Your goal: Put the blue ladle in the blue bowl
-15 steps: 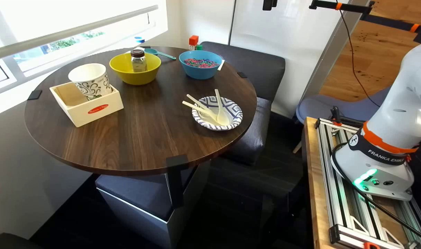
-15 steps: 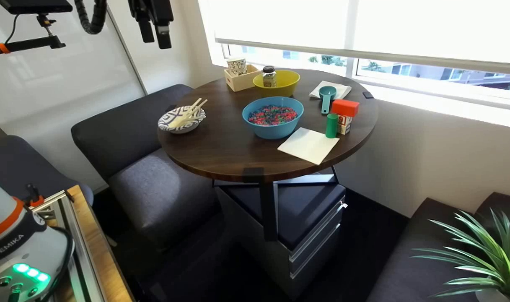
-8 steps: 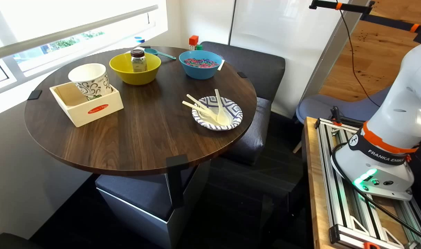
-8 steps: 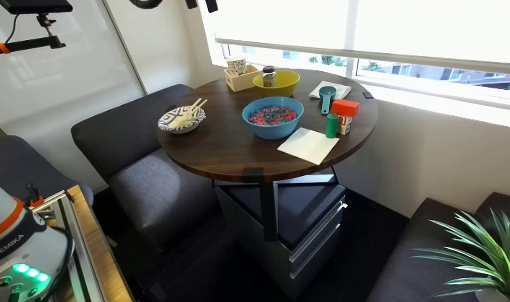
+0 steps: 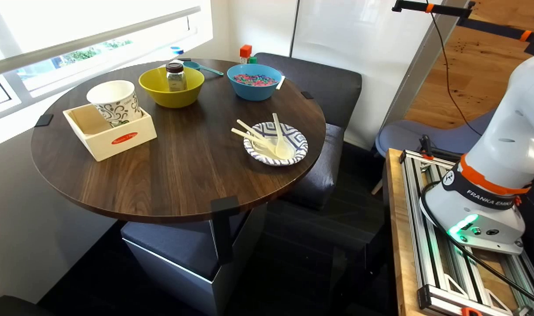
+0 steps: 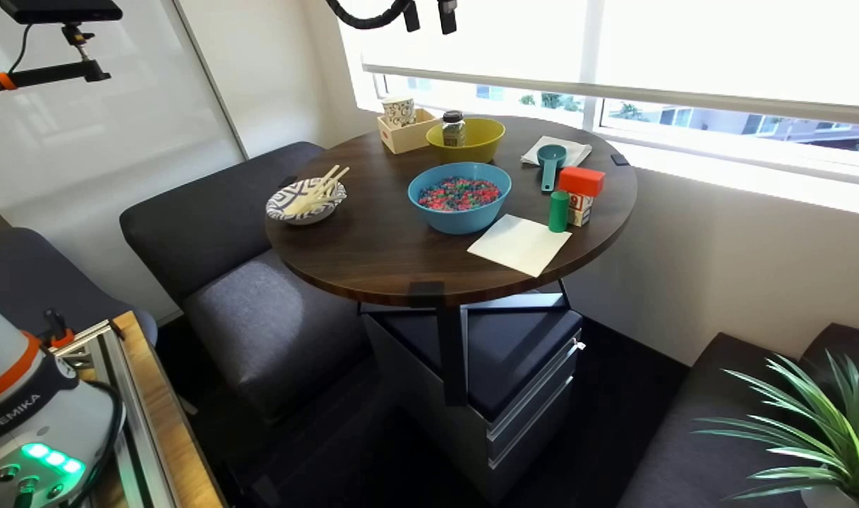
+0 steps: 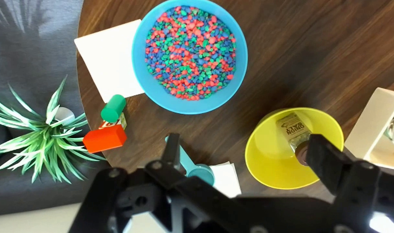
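The blue ladle has a teal scoop and a flat handle. It lies on the round table near the window edge in both exterior views (image 5: 191, 66) (image 6: 548, 175), its scoop resting on white paper. In the wrist view the ladle (image 7: 185, 159) is partly hidden behind one finger. The blue bowl (image 5: 250, 91) (image 6: 457, 224) (image 7: 189, 108) stands upright and holds red, green and blue pebbles. My gripper (image 6: 430, 21) (image 7: 244, 145) is open and empty, high above the table, its fingers wide apart. It is out of frame in an exterior view.
The yellow bowl (image 5: 172, 100) with a spice jar (image 6: 454, 130) in it stands beside the ladle. A red-topped box (image 6: 581, 183) and green cylinder (image 6: 559, 212) stand near the handle. Also there: a wooden box (image 5: 122, 142) with a paper cup, and a patterned bowl (image 5: 299, 145) with utensils.
My gripper has moved to the right across the top of an exterior view, over towards the window side. The things on the table have not moved.
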